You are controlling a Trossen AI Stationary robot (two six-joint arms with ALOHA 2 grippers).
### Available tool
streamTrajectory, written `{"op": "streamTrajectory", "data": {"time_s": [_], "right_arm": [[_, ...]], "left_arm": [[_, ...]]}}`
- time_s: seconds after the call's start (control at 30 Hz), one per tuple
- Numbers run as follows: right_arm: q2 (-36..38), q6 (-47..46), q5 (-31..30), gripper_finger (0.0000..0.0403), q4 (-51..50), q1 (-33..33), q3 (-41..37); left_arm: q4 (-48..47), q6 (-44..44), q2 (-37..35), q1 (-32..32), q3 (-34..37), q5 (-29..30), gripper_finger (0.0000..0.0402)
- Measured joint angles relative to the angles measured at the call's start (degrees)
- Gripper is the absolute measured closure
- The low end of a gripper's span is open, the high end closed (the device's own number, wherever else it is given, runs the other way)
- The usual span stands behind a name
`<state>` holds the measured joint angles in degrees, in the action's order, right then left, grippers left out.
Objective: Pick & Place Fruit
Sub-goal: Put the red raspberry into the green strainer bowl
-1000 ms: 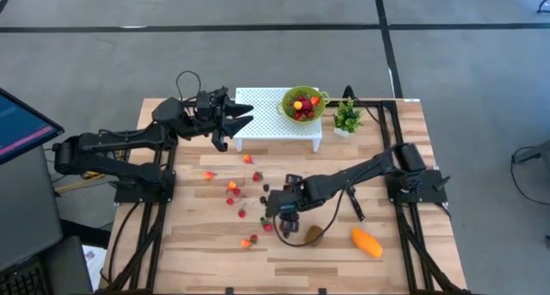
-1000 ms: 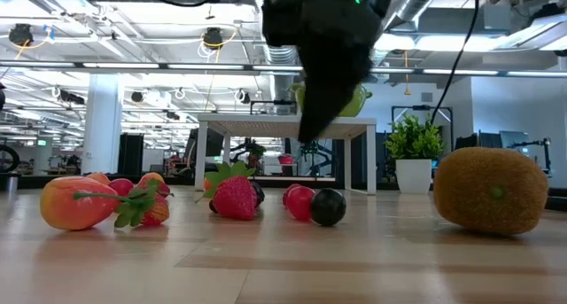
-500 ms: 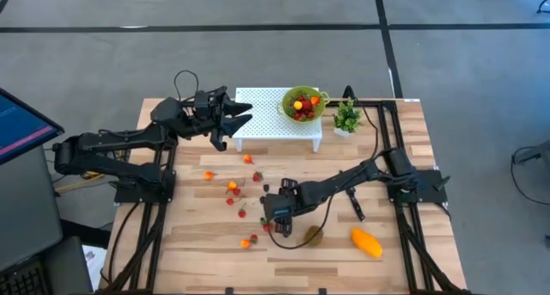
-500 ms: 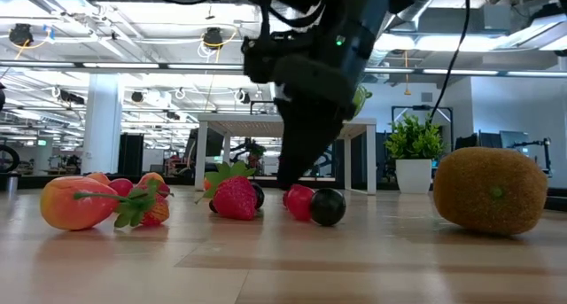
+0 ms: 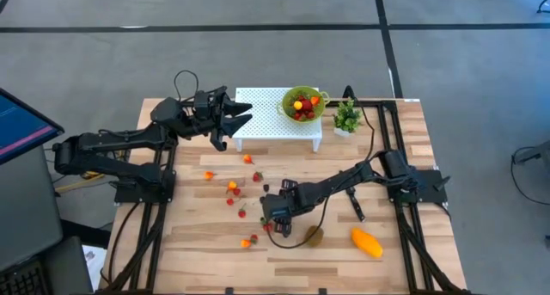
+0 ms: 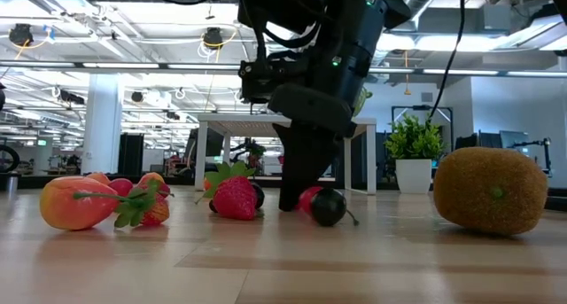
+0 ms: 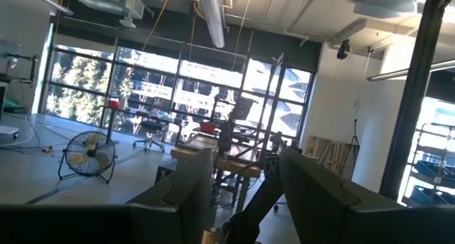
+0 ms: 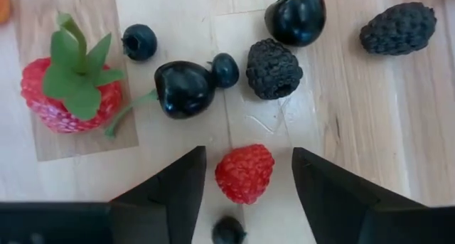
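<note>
Right gripper point(image 8: 245, 176) is low over the wooden tabletop point(image 5: 412, 261), jaws open astride a small red raspberry point(image 8: 244, 173). Dark berries point(image 8: 274, 67) crowd beyond; a skewed closure could scatter them. Left gripper point(image 5: 243, 114) hangs open beside the white stand point(image 5: 275, 123).

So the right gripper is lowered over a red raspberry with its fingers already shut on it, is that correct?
Not quite. The right gripper is over the red raspberry, but its fingers are open, one on each side of the berry with gaps, as the right wrist view shows.
</note>
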<state>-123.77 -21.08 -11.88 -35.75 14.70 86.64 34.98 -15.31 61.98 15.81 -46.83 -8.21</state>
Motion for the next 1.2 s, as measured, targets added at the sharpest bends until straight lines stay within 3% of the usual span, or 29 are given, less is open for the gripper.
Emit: {"op": "streamTrajectory", "data": {"time_s": [0.43,0.73,1.2], "right_arm": [[0.25,0.04,1.42,0.0302,-1.03,0.06,-0.1],[0.25,0.1,1.46,0.0286,0.43,0.06,-0.25],[0.8,0.28,1.46,0.0303,1.03,0.01,-0.29]], "left_arm": [[0.02,0.0,0.0,0.0,0.0,0.0,0.0243],[0.01,0.0,0.0,0.0,0.01,0.01,0.0243],[0.02,0.0,0.0,0.0,0.0,0.02,0.0243]]}}
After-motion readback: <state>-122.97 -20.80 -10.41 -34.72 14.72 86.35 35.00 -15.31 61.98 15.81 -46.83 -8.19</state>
